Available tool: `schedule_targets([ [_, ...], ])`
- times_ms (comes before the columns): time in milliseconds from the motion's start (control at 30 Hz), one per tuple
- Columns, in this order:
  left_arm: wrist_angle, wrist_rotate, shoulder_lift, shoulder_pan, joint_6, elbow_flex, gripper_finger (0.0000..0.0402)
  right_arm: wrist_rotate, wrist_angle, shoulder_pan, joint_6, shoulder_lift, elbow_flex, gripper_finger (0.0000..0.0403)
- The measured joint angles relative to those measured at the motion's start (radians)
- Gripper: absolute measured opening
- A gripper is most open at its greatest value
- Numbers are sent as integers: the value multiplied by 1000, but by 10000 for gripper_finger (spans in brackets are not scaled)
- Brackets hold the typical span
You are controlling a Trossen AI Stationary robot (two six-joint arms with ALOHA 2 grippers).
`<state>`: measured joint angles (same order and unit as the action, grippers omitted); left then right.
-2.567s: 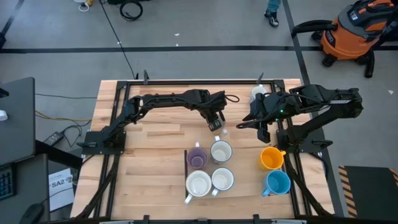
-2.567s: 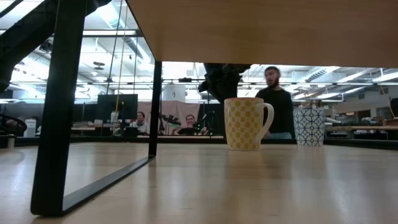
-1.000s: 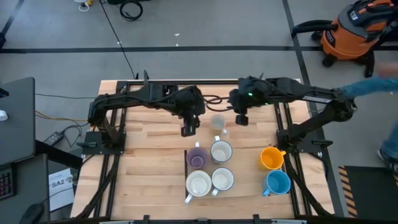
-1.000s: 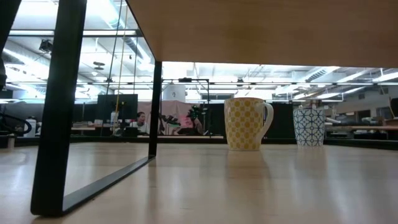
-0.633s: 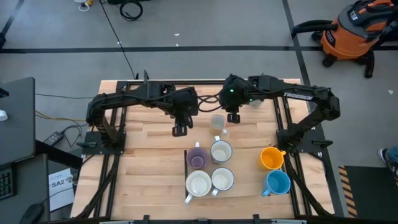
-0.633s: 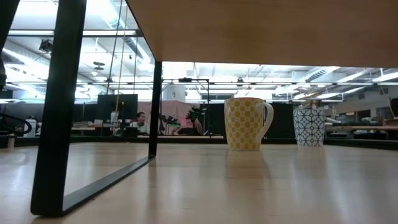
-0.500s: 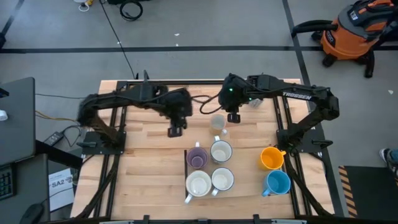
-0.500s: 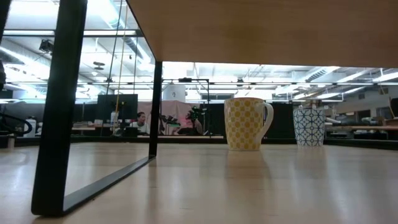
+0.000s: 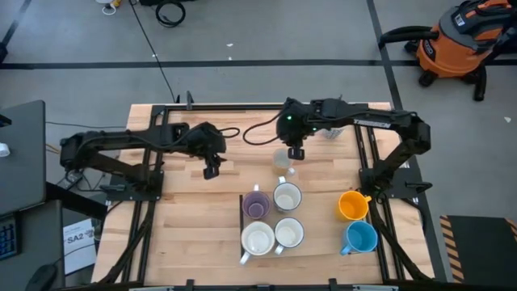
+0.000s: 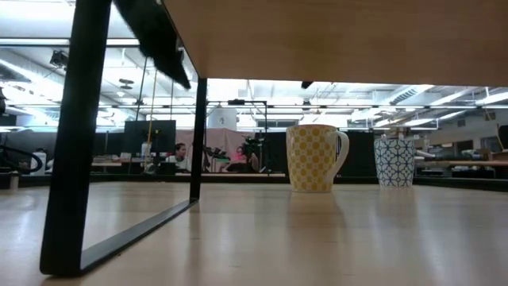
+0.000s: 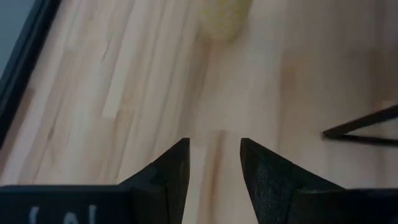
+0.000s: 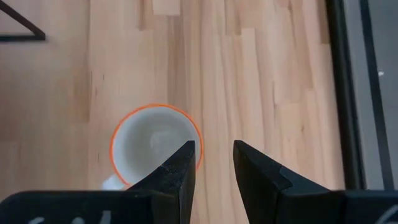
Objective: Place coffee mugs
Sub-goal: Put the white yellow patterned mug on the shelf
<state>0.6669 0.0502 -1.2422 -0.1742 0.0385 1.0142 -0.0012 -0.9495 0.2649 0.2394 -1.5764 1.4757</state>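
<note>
Your right gripper (image 9: pixel 296 153) hangs with fingers parted, gripping nothing, just beside the small pale mug (image 9: pixel 283 158) at the table's (image 9: pixel 194 234) far centre. Your left gripper (image 9: pixel 211 171), also parted and empty, sits well left over bare wood.

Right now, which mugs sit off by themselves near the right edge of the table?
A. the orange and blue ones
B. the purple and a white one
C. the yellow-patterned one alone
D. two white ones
A: in the high view the orange mug and the blue mug stand together by the right edge, apart from the purple mug and the white ones in the middle.
</note>
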Motion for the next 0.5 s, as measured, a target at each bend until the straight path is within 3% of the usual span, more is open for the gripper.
schedule_targets([
  [233, -32, 1, 15, -42, -1, -142, 149, 18, 33, 0, 0, -89, 0, 115],
  [500, -116, -2, 15, -73, -1, -194, 149, 34, 26, 1, 0, -169, 0, 115],
])
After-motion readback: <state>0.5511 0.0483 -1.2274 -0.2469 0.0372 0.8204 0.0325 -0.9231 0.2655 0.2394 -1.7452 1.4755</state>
